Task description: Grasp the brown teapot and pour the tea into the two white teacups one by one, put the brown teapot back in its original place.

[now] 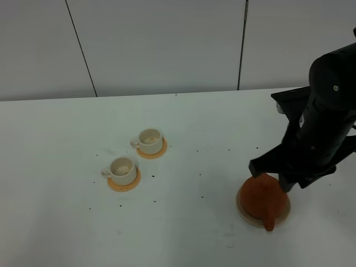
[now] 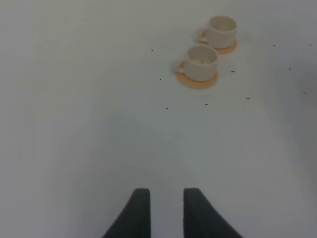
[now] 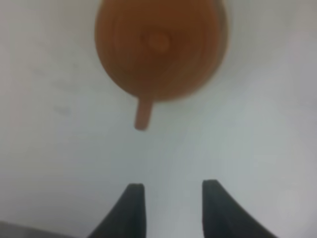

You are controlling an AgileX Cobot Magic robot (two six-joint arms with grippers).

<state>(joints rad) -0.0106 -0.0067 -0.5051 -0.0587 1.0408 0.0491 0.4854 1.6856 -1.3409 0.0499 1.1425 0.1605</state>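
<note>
one teapot (image 3: 161, 47) ahead of right hand (image 3: 168, 191)

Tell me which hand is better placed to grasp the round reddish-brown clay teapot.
Right. The right hand hangs open by the teapot on its pale tan round coaster; the left hand is elsewhere, facing the small white teacups.

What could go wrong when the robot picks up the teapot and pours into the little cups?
The right hand is open, not holding the round brown teapot; a poor grip could let it slip or tip.
The white teacups, near and far, are small and close together, so tea might splash onto the table.
The tan coaster is barely wider than the teapot; it could land off-centre.
</note>
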